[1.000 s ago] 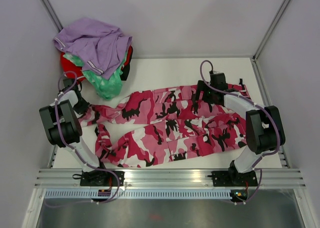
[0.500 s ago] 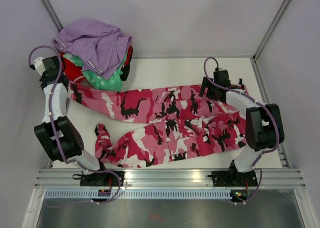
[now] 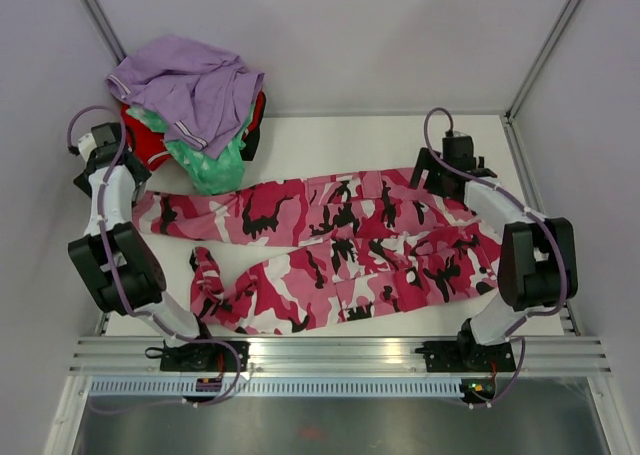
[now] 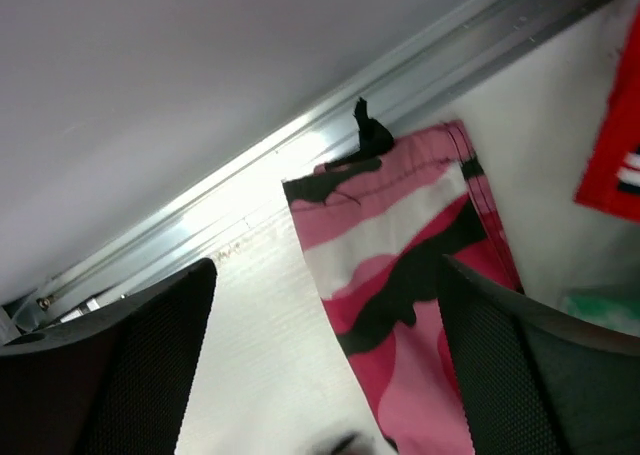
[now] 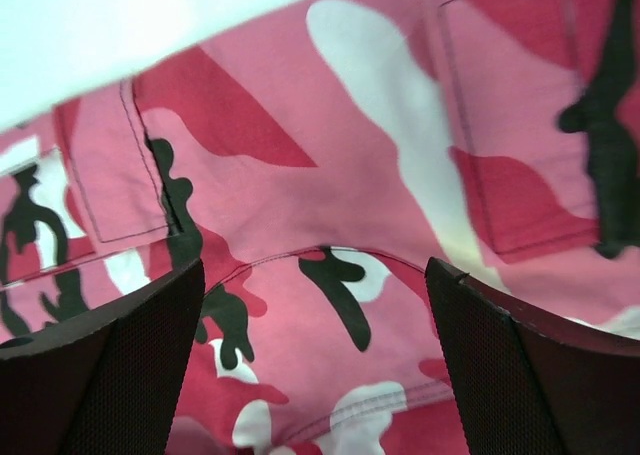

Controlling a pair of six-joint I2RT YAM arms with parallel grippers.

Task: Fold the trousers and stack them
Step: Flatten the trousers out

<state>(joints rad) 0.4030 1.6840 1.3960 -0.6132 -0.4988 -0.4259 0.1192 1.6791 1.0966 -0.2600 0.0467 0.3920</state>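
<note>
The left end effector [image 4: 325, 275] is held with its fingers [image 4: 130, 365] spread wide and nothing pinched between them. The hem of one trouser leg is seen on the table [image 4: 260, 305] under the gap. That hem reaches almost to the aluminium rail [image 4: 450, 55] at the table's left edge, so little room is left on that side. The right end effector [image 5: 315, 275] is likewise spread apart and empty. It is held just above the seat and pocket seams of the trousers [image 5: 330, 125], near the table's right edge.

In the top view, the left end effector [image 3: 100, 143] is found at the far left, close to the wall. The right end effector [image 3: 455, 153] is found at the far right.

One pair of trousers [image 3: 340, 245] is laid unfolded across the table [image 3: 340, 135], waist to the right and two legs running left. The far leg is stretched out flat, while the near leg is ended in a curled, bunched hem. A bare strip of table is left behind the trousers, and a narrower one in front, along the grooved rail [image 3: 340, 355].

Three other garments are piled in the far left corner: a lavender garment [image 3: 190, 85] on top, a green garment [image 3: 205, 160] and a red garment [image 3: 140, 140] beneath. The green one is just beside the far leg, and the pile is close to the left end effector.
</note>
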